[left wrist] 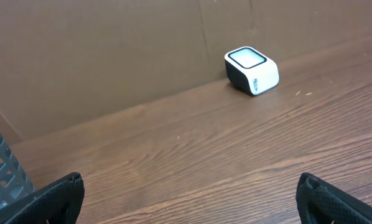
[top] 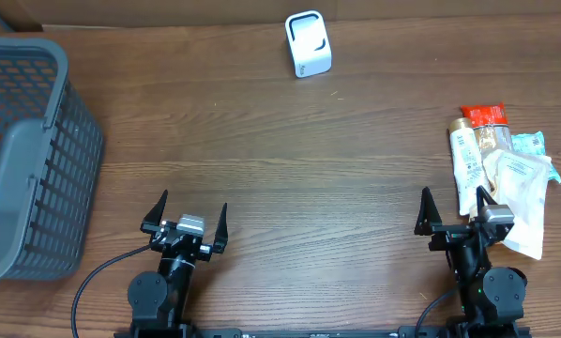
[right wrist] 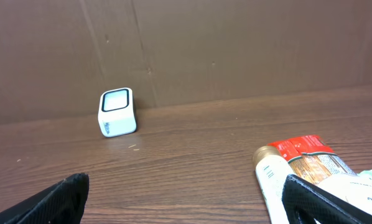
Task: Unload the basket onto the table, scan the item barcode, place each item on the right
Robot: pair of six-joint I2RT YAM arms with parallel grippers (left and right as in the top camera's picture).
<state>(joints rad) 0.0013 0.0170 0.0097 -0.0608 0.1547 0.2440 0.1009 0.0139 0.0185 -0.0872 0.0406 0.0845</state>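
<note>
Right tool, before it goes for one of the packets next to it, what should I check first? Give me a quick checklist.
1. Right tool open with nothing between the jaws: ok.
2. Left tool open and empty, away from the right side: ok.
3. Pile of items close to the right tool, just ahead and to its right: ok.
4. Items separated enough to pick one alone: not ok, they overlap.
5. Barcode facing up on any item: cannot tell, print too small.
6. Scanner at the far edge of the table with nothing in front of it: ok.
</note>
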